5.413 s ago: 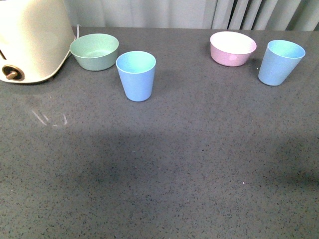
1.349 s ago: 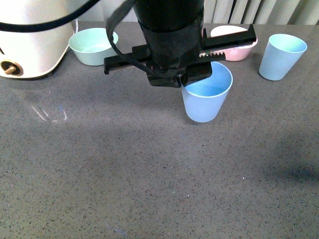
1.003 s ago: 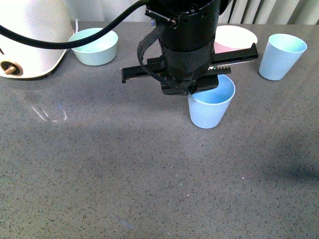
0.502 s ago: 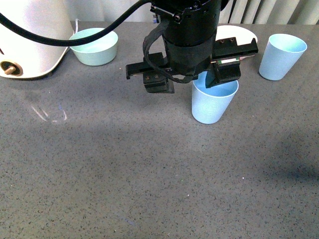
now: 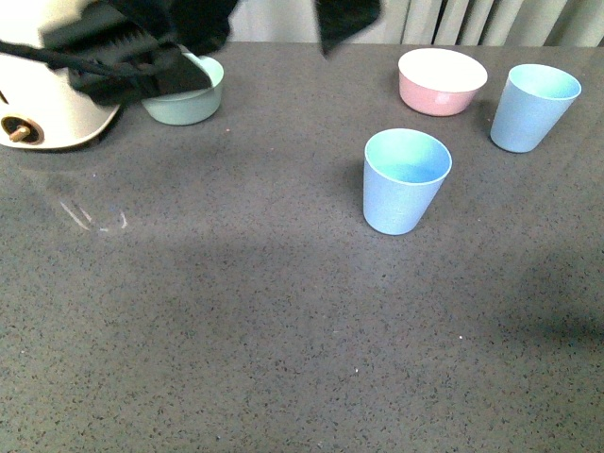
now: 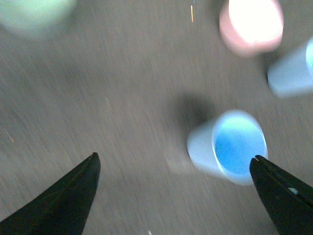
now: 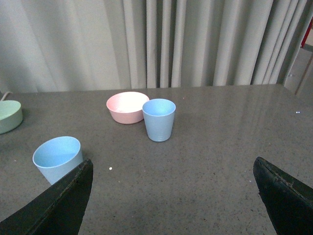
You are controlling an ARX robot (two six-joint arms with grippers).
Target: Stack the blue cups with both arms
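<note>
1. The nearer blue cup point(image 5: 406, 184) is a tapered, handleless tumbler of matte light blue plastic with a paler aqua inside. It stands upright and alone, closer to the robot than the pink bowl point(image 5: 442, 83) and a little to that bowl's left, apart from it.
2. The farther blue cup point(image 5: 531, 109) has the same shape and finish. It stands upright just to the right of the pink bowl, and the two cups are not stacked.
3. The left gripper point(image 6: 174, 157) is spread wide with nothing between its pointed black fingers. Its blurred wrist view looks down on the nearer cup's round mouth.
4. The right gripper point(image 7: 172, 162) is likewise spread wide and empty, with both cups and the pink bowl ahead of it.
5. The left arm point(image 5: 142, 57) is a blurred black mass well to the left of the pink bowl.
6. It partly covers the mint-green bowl point(image 5: 193, 99), which is round and smooth.
7. The cream appliance point(image 5: 47, 104), glossy and rounded, stands farthest left of the pink bowl.
8. All of these rest on a dark grey speckled countertop point(image 5: 283, 330).
9. A pale pleated curtain point(image 7: 195, 44) hangs behind the pink bowl.
</note>
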